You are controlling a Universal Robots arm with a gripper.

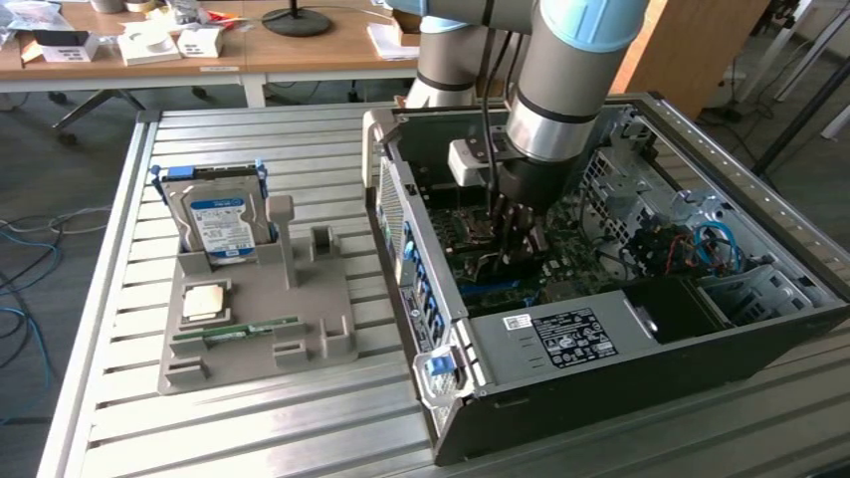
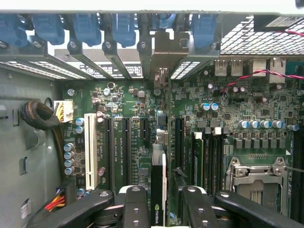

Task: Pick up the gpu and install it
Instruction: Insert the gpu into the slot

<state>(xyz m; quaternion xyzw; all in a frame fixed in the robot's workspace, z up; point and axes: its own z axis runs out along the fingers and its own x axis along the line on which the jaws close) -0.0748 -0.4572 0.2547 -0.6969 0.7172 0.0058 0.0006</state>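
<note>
"Well, what stood at the exterior view's left?"

"A grey fixture tray [image 1: 313, 329] on the slatted table [image 1: 266, 428]. It carried a silver hard drive [image 1: 222, 224] standing upright, a square processor chip [image 1: 206, 299] and a narrow green memory stick [image 1: 239, 330] lying flat. None of that was the task's part."

"And further right?"

"The open computer case [image 1: 638, 339], with the arm reaching down into it. The gripper [image 1: 512, 214] was low over the motherboard [image 2: 128, 95]."

"Where was the gpu?"

"In the computer case, as the wrist view had it. The gpu [image 2: 158, 180] stood on edge between the two fingers [image 2: 136, 206], which were open, with a gap between the card and the right finger. Its pale bracket end pointed toward the case's rear slot openings. It was at the row of dark expansion slots, to one side of the white slot [image 2: 90, 149] and well apart from the processor socket [image 2: 259, 178]. Whether its edge had reached a slot, I couldn't tell."

"How would it handle?"

"Light and stiff, I judged, but fragile: a thin board that could crack or bend if twisted. Its smooth faces looked slippery, so a tilted card could slide in the grip. Holding the flat faces near the upper edge, clear of the contact edge, seemed soundest."
</note>
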